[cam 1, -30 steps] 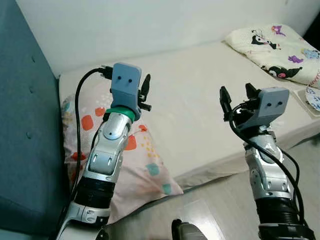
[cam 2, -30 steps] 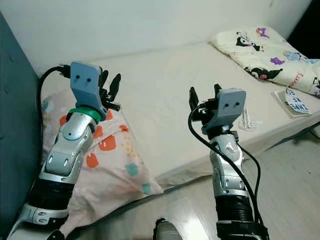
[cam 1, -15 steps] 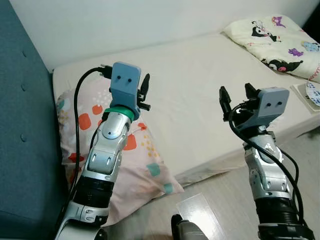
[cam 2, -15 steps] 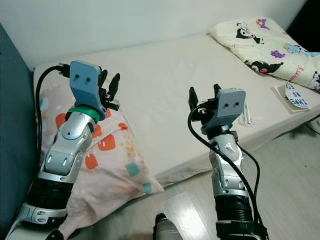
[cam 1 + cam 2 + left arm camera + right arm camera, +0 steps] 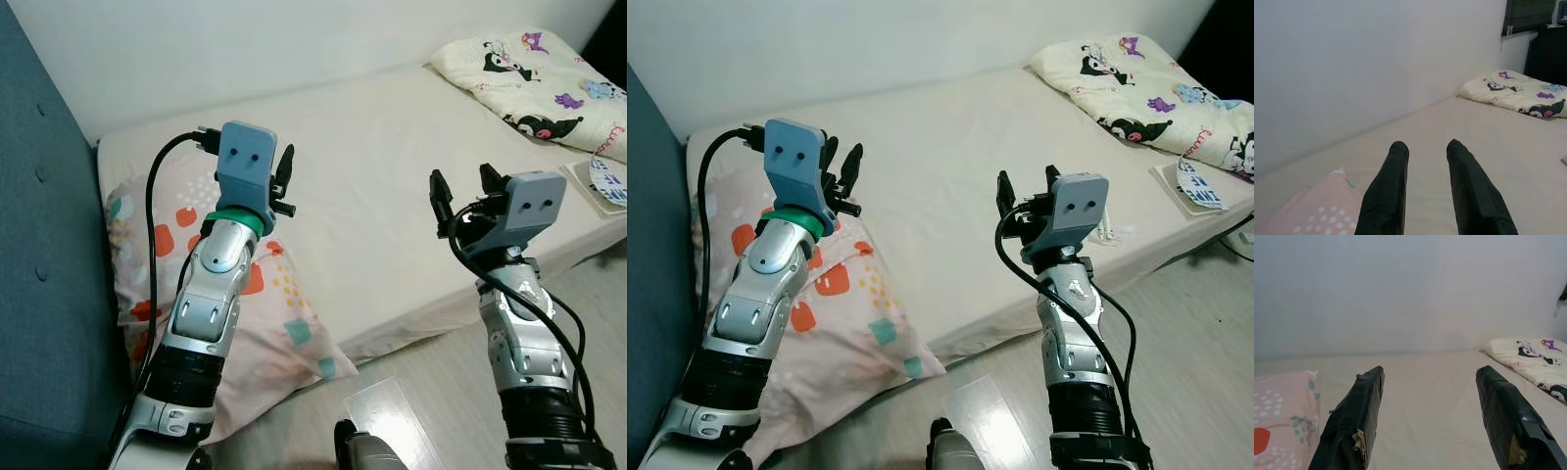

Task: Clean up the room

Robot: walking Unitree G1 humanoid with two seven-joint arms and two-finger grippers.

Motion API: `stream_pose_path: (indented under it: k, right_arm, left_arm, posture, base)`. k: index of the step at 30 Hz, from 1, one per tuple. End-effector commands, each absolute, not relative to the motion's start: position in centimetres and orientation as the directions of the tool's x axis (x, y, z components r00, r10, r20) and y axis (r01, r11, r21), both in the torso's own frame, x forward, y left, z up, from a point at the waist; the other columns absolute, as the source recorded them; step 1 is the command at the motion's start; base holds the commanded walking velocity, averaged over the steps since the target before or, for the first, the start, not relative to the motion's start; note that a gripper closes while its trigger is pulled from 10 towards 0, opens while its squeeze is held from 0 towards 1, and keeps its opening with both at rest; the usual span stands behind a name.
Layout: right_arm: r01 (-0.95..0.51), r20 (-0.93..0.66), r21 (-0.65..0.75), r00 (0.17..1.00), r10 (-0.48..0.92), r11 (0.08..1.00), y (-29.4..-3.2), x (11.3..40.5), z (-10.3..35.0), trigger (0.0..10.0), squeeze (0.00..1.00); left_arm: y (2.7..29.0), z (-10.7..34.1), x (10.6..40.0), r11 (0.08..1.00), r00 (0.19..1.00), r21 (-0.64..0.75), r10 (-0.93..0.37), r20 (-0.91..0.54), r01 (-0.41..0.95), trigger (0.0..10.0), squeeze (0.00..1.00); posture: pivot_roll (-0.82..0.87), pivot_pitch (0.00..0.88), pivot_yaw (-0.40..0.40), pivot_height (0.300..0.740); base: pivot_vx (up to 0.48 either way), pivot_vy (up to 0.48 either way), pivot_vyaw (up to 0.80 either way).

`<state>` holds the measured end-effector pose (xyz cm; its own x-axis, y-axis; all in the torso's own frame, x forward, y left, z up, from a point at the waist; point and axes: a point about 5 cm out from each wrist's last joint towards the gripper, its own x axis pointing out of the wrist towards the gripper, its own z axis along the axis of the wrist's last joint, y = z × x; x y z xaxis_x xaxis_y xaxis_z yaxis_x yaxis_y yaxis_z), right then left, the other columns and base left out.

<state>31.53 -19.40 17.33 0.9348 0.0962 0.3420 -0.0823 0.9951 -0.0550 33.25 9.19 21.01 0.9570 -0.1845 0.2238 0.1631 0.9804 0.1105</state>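
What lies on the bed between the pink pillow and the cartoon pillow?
Bare mattress separates the pink pillow from the cartoon pillow, seen in both eye views.

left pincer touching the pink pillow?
Apart. Left wrist view shows the left pincer open in the air, the pink pillow lying below on the mattress.

Cream mattress (image 5: 392, 176); pink pillow (image 5: 284, 304) w/ orange, teal spots, lower left; cartoon-print cream pillow (image 5: 534, 83) upper right; teal headboard (image 5: 49, 294).
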Motion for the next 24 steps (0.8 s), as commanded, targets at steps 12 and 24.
stream_pose_path:
  k: [12, 24]
  right_arm:
    - [-0.105, 0.318, -0.079, 0.94, 0.124, 0.991, -19.18, 31.38, 16.82, 10.0, 0.0]
    - [-0.116, 0.318, -0.081, 0.938, 0.136, 0.99, -19.11, 31.35, 16.8, 10.0, 0.0]
  left_arm:
    - [8.96, 20.69, 33.31, 0.978, 0.958, 0.121, -0.195, 0.212, 0.172, 10.0, 0.0]
    - [8.89, 20.68, 33.31, 0.977, 0.957, 0.122, -0.197, 0.212, 0.174, 10.0, 0.0]
  posture:
    - [-0.12, 0.0, -0.003, 0.74]
    - [-0.12, 0.0, -0.002, 0.74]
  base:
    - [0.0, 0.0, 0.28]
    - [0.0, 0.0, 0.74]
